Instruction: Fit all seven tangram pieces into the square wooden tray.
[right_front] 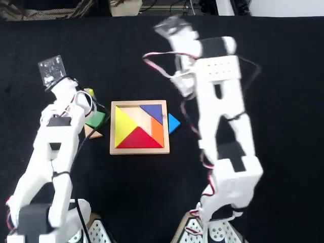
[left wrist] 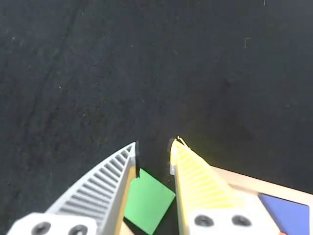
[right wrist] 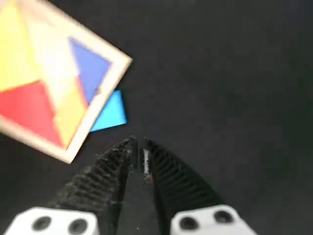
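Only partly filled wooden tray [right_front: 139, 151].

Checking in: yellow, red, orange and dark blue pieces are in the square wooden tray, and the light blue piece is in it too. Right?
Not quite. The light blue piece lies outside the square wooden tray, on the black table beside its outer edge, as the high view shows. The yellow triangle, red triangle, orange piece and dark blue triangle are in it.

Bright, even light falls from overhead onto the matte black table [right_front: 283, 61], washing my white right arm [right_front: 228, 109] pale and leaving only faint, soft shadows.
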`<action>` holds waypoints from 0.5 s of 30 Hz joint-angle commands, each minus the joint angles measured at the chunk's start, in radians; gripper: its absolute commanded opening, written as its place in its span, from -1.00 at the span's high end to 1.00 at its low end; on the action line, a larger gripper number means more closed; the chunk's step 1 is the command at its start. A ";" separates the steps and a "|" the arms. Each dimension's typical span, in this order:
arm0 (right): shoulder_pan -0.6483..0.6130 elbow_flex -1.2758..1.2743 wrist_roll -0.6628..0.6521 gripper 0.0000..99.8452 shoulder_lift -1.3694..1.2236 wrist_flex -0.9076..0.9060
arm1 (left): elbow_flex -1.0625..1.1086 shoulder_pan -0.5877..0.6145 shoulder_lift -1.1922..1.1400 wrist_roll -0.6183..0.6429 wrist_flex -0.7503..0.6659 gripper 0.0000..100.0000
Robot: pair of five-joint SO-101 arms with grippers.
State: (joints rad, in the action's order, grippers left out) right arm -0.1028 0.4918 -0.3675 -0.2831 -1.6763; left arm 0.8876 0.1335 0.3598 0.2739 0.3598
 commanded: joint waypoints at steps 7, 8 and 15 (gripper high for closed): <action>0.170 -0.467 0.265 0.98 0.070 0.416 | -0.056 -0.013 0.075 0.002 0.086 0.75; 0.176 -0.518 0.267 0.98 0.070 0.470 | -0.056 -0.015 0.077 -0.003 0.104 0.75; 0.190 -0.730 0.327 0.98 0.071 0.729 | -0.166 -0.004 0.110 -0.269 0.460 0.75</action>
State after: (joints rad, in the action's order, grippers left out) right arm 0.0736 -0.2018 -0.0729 -0.2693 -1.0319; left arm 0.8293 0.1335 0.4242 0.2248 0.6406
